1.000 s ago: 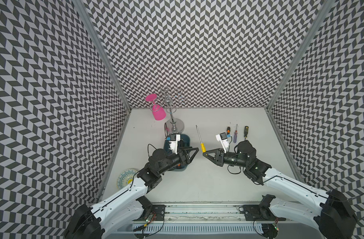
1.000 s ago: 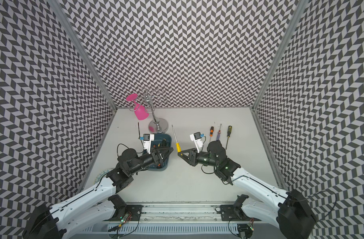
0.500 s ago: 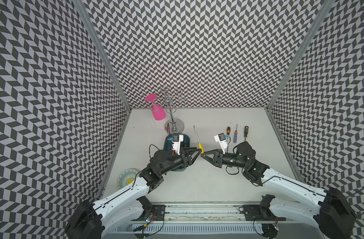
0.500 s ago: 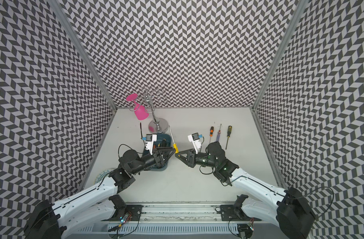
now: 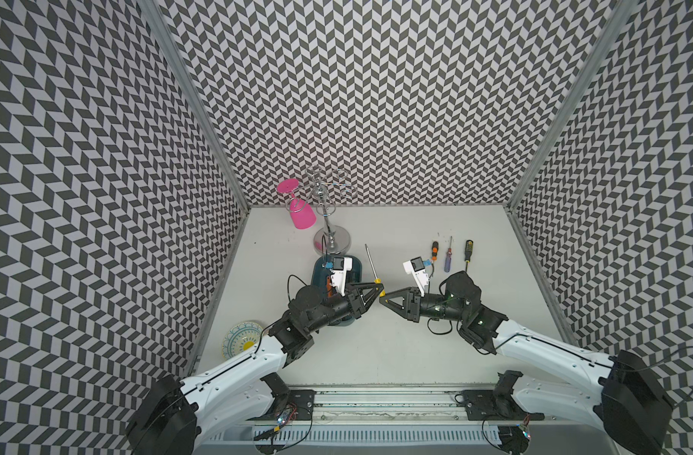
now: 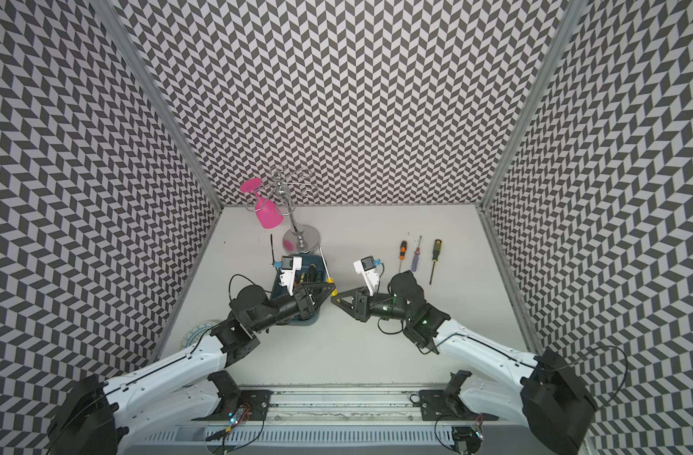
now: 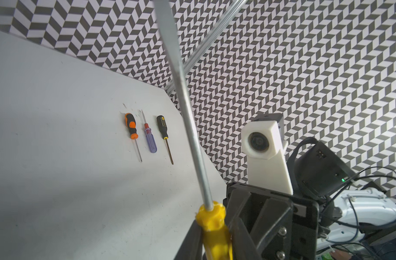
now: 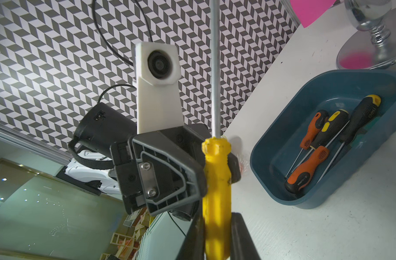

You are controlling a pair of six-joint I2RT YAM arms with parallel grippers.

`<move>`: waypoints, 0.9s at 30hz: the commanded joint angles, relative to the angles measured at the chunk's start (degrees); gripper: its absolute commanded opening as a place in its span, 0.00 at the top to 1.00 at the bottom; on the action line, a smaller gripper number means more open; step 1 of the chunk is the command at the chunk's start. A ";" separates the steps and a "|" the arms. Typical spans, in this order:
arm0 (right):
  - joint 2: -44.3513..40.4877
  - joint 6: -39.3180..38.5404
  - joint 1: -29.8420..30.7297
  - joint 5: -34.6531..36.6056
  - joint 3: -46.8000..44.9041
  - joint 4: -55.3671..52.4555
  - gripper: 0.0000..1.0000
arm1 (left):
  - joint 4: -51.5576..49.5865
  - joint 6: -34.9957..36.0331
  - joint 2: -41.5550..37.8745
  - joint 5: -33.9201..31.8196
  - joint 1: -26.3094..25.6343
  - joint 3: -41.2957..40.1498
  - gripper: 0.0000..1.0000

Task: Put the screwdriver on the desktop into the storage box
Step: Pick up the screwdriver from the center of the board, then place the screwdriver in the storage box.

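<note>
Handover needs care: left tool [image 7: 216,238] and right tool [image 8: 216,238] both clamp the yellow screwdriver [image 8: 216,171] above the table [image 5: 376,346], just right of the storage box [image 8: 280,130]. Right tool should release before left tool moves.

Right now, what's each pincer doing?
Left pincer: closed on the yellow screwdriver.
Right pincer: closed on the yellow screwdriver too.

Storage box [image 5: 318,275] mostly behind left arm [image 5: 317,311]; tip of yellow screwdriver [image 7: 193,135] beyond wrist views' edge.
</note>
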 commanded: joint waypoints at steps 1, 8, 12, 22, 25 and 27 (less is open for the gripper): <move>0.16 -0.23 0.38 -0.67 -0.75 4.07 0.92 | 0.80 1.05 0.51 0.80 -0.46 1.46 0.91; -0.02 -1.59 0.42 -0.28 0.15 1.96 0.74 | -1.23 1.69 0.50 0.72 -0.56 2.15 1.00; -0.22 -3.92 0.42 1.26 1.13 -2.22 0.66 | -7.90 4.04 -0.86 -2.08 -0.47 4.18 1.00; -4.91 -9.07 -0.06 10.88 -0.22 -12.92 0.63 | -40.64 10.82 -2.42 -12.60 5.43 13.17 1.00; -5.85 -9.53 -0.46 11.61 -1.40 -14.71 0.63 | -50.04 12.62 -0.64 -17.33 7.91 15.42 1.00; -6.25 -9.53 -0.63 11.61 -2.34 -15.27 0.63 | -54.54 13.56 0.79 -20.98 8.75 16.48 1.00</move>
